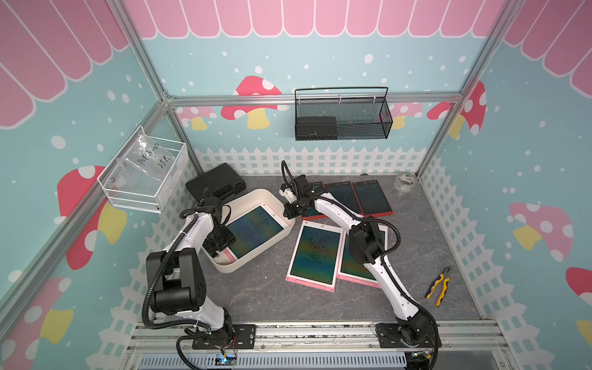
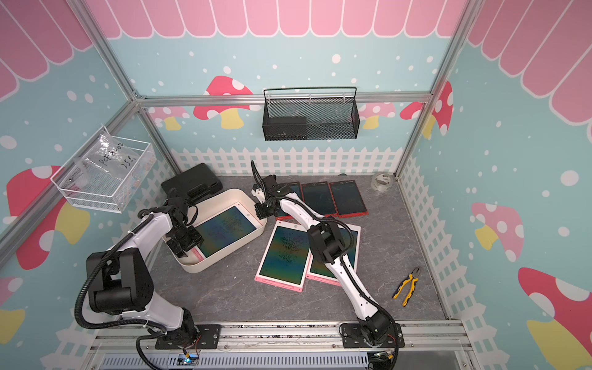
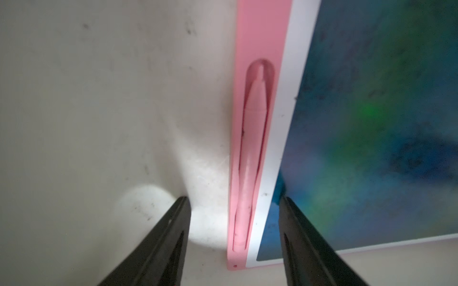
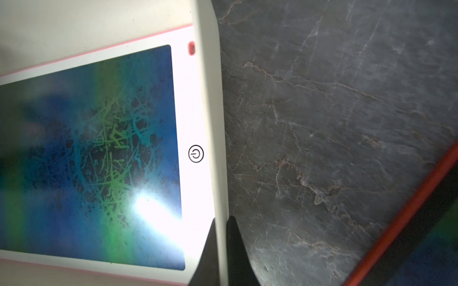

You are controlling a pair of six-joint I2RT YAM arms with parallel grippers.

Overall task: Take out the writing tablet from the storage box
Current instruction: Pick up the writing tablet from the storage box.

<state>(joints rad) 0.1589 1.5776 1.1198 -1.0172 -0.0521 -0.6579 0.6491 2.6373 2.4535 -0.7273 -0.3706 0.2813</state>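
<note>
Writing tablet point(image 1: 254, 232) lies flat in the storage box point(image 1: 256, 193), left on the table point(image 1: 272, 294). Our left claw point(image 3: 233, 198), fingers apart, straddles its near pen edge; our right claw point(image 4: 222, 219) is clamped on the box's far-right wall. We count one box, two more pink tablets point(image 1: 315, 253) right of it, three red tablets point(image 2: 318, 198) beyond.
</note>
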